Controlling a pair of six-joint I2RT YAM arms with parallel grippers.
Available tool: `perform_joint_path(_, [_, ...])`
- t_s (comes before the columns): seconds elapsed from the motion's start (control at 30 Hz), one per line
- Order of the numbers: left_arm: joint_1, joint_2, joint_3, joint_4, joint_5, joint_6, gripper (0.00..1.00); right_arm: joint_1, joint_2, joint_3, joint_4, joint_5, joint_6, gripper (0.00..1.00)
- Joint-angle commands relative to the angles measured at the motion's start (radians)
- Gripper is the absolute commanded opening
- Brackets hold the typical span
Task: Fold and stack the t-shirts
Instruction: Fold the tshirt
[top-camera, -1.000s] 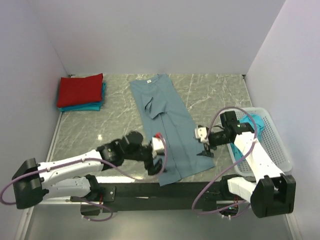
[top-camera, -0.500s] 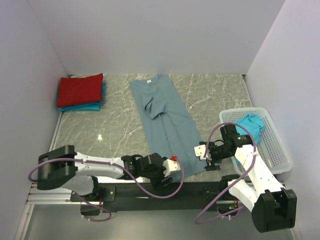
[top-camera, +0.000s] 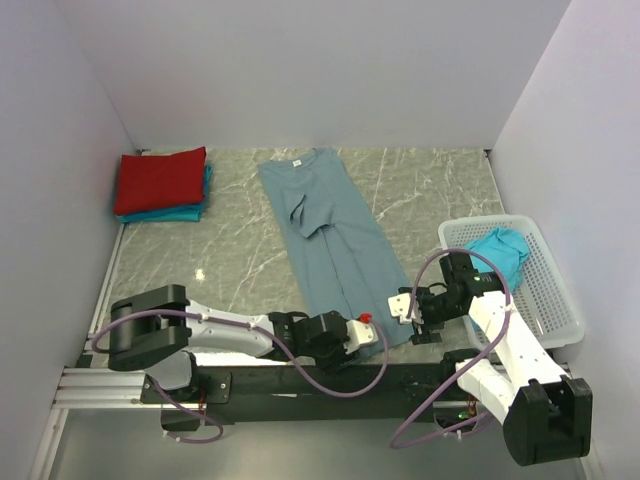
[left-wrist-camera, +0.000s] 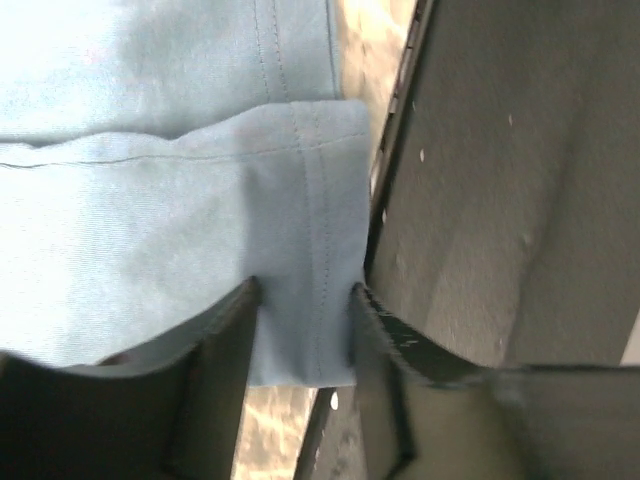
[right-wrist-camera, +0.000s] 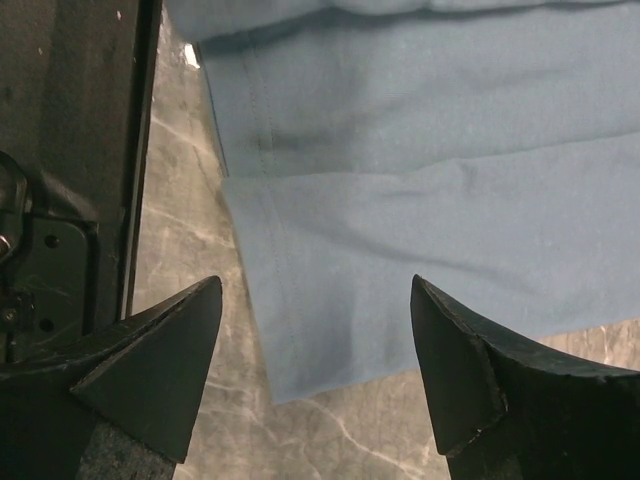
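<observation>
One slate-blue short-sleeved t-shirt (top-camera: 335, 240) — laid flat as a long strip down the grey marble counter (top-camera: 430, 190), hem toward the arms.
Handling: light, limp, unbreakable, likely to sag and slide — best taken at both hem corners. Left fingers (left-wrist-camera: 215, 380) narrowed astride one corner, cloth between them, seemingly not pinched; right fingers (right-wrist-camera: 150, 360) wide above the other.

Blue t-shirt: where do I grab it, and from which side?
Take the blue t-shirt by its two near hem corners, coming in from the near edge. It lies flat as a long strip, collar far away; the left gripper straddles one corner, the right gripper hangs open over the other.
</observation>
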Motion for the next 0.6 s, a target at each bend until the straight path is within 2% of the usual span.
perform_joint_path(0.0, [-0.022, 0.066, 0.049, -0.077, -0.023, -0.036, 0.44, -0.003, -0.027, -0.003, -0.006, 0.028, -0.017, 0.82])
perform_joint_path(0.2, [-0.047, 0.127, 0.085, -0.116, -0.097, -0.102, 0.36, -0.008, -0.033, -0.009, -0.005, 0.083, -0.013, 0.76])
perform_joint_path(0.3, [-0.047, 0.12, 0.086, -0.133, -0.105, -0.145, 0.28, -0.017, -0.025, -0.009, -0.005, 0.114, -0.039, 0.75])
perform_joint_path(0.33, [-0.048, 0.108, 0.085, -0.139, -0.108, -0.157, 0.21, -0.018, -0.021, -0.009, -0.005, 0.123, -0.046, 0.74])
perform_joint_path(0.43, [-0.047, 0.074, 0.08, -0.156, -0.114, -0.209, 0.11, -0.02, 0.012, -0.009, 0.0, 0.165, -0.08, 0.72])
perform_joint_path(0.57, [-0.05, 0.042, 0.06, -0.16, -0.106, -0.261, 0.14, -0.02, 0.09, 0.01, -0.034, 0.183, -0.147, 0.7])
